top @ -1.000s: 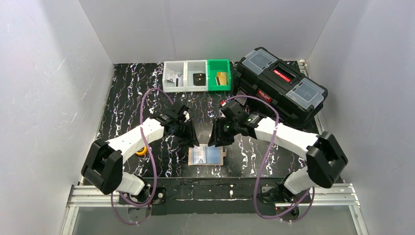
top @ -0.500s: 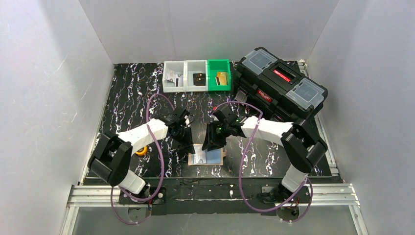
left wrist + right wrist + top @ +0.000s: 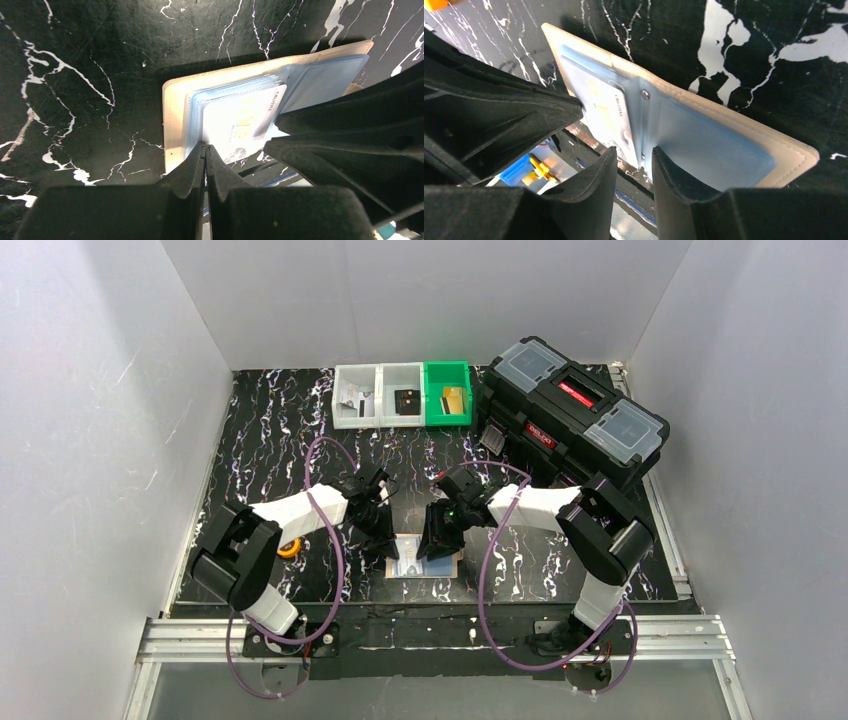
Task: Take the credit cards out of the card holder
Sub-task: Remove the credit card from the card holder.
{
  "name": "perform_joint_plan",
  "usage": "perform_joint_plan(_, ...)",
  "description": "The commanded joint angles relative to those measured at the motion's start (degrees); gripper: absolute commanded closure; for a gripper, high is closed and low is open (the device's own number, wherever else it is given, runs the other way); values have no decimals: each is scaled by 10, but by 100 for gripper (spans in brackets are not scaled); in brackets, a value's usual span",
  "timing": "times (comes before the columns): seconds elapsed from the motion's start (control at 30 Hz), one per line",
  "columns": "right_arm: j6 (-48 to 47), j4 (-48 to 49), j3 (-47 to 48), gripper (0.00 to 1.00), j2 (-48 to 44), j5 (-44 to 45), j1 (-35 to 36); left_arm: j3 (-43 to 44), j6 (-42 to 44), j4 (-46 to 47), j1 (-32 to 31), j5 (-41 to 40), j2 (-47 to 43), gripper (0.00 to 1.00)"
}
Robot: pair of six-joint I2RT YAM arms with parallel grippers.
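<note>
The cream card holder (image 3: 424, 563) lies open and flat near the table's front edge, with pale blue clear sleeves inside. A pale card with yellow print (image 3: 240, 125) sits in the left sleeves and also shows in the right wrist view (image 3: 606, 115). My left gripper (image 3: 206, 146) is shut, its tips down at the near edge of the left sleeves; I cannot tell if they pinch anything. My right gripper (image 3: 634, 150) is slightly open, its jaws astride the sleeves' edge by the middle fold. The cream rim (image 3: 784, 145) lies bare to the right. No tan-gold card shows in the holder.
Two white bins and a green bin (image 3: 403, 395) stand at the back. A large black toolbox (image 3: 575, 415) is at the back right. A small orange object (image 3: 290, 548) lies by the left arm. The two grippers are close together over the holder.
Both grippers have come down and inward onto the open card holder. The card holder itself has not moved.
</note>
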Motion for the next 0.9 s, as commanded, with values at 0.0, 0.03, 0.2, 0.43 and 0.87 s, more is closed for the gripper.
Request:
perform_joint_plan(0.0,10,37,-15,61,8,-20,-2,-13,-12,-7,1,-11,15,100)
perform_joint_plan(0.03,10,41,-18,61,9,-22,-2,-13,-15,-7,1,-12,18,100)
perform_joint_plan(0.2,16,60,-27,62,17,-36,-2,-14,-28,-8,1,-18,28,100)
perform_joint_plan(0.43,33,99,-40,67,31,-61,-2,-12,-42,-6,-6,-17,35,100)
perform_joint_plan(0.87,37,125,-75,79,4,-60,-16,-19,-82,-22,-11,-66,27,100)
